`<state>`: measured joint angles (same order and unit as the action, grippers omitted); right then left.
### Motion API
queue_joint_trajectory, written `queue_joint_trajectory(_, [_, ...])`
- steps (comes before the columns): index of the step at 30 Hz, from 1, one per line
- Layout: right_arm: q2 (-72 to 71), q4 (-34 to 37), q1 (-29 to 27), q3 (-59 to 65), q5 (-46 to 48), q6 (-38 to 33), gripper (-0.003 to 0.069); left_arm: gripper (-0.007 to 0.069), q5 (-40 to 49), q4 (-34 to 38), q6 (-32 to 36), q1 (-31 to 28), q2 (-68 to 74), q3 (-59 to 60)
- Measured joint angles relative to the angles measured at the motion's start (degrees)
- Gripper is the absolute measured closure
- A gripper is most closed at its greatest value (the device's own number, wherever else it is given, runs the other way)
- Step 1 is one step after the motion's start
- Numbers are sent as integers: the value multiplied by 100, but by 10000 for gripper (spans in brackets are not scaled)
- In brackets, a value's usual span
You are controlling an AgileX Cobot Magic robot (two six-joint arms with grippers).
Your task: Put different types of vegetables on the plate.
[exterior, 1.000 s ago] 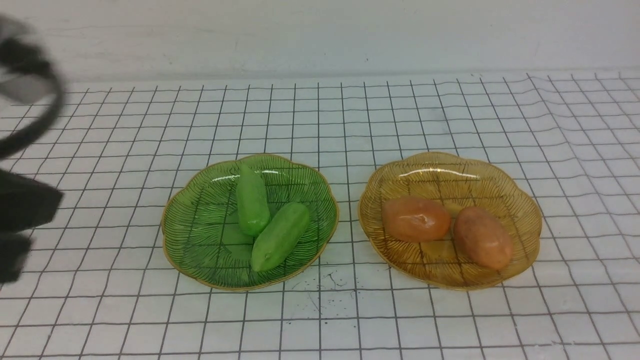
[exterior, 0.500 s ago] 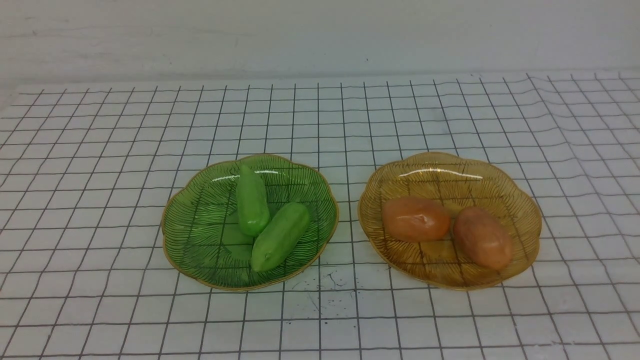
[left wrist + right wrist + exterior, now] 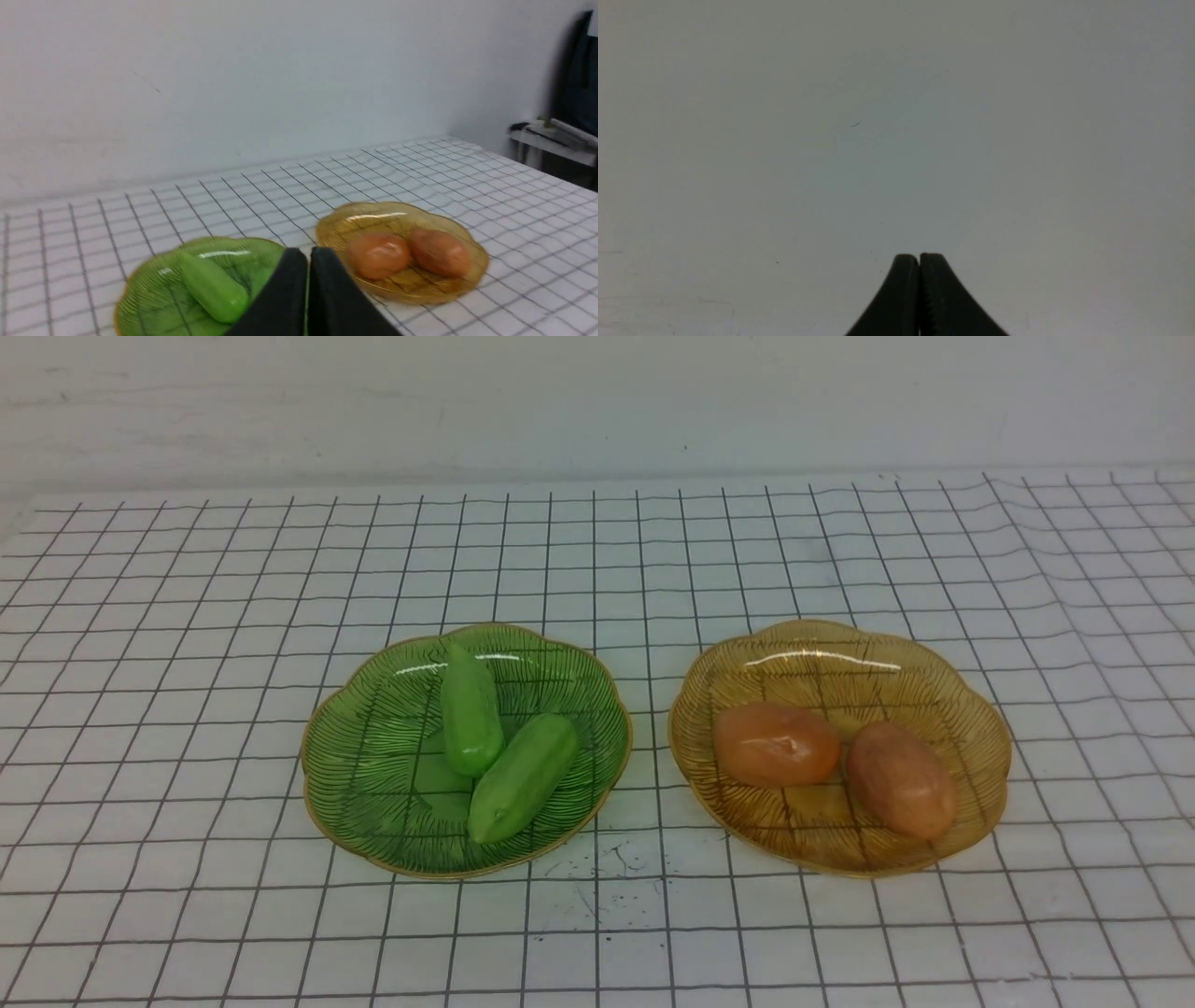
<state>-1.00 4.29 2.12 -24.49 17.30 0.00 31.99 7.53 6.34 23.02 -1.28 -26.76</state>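
Observation:
Two light-green cucumber-like vegetables (image 3: 471,711) (image 3: 523,777) lie touching on the green plate (image 3: 373,775). Two orange-brown potato-like vegetables (image 3: 777,744) (image 3: 901,779) lie side by side on the amber plate (image 3: 840,658). Neither arm shows in the front view. In the left wrist view my left gripper (image 3: 308,254) is shut and empty, back from both plates, with one cucumber (image 3: 212,291) and both potatoes (image 3: 378,255) (image 3: 439,252) ahead of it. My right gripper (image 3: 919,257) is shut and empty, facing only a plain grey wall.
The plates sit side by side on a white cloth with a black grid (image 3: 187,616), a pale wall (image 3: 597,401) behind it. A dark object and a small stand (image 3: 556,135) are off past the table's far right in the left wrist view.
The left arm, a dark blur at the front view's left edge a second ago, has drawn out of that view. Plates and vegetables have not moved.

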Motion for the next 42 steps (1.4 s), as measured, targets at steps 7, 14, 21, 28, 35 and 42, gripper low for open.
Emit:
queue_joint_trajectory(7, [0, 0, 0, 0, 83, 0, 673, 632, -431, -404, 219, 0, 11, 725])
queue_joint_trajectory(14, [0, 0, 0, 0, 138, 0, 673, 632, -948, -358, 301, -808, 15, 1949])
queue_joint_trajectory(21, [0, 5, 0, 0, 154, 0, 673, 632, -1246, -384, 87, -1853, 15, 2692])
queue_joint_trajectory(28, [0, 0, 0, 0, 162, 0, 673, 632, -1137, -559, 42, -1928, 17, 2831])
queue_joint_trajectory(35, [0, 0, 0, 0, 162, 0, 673, 632, -1039, -591, 42, -1928, 17, 2835])
queue_joint_trajectory(42, [0, 0, 0, 0, 162, 0, 673, 632, -1015, -609, 42, -1931, 17, 2835])
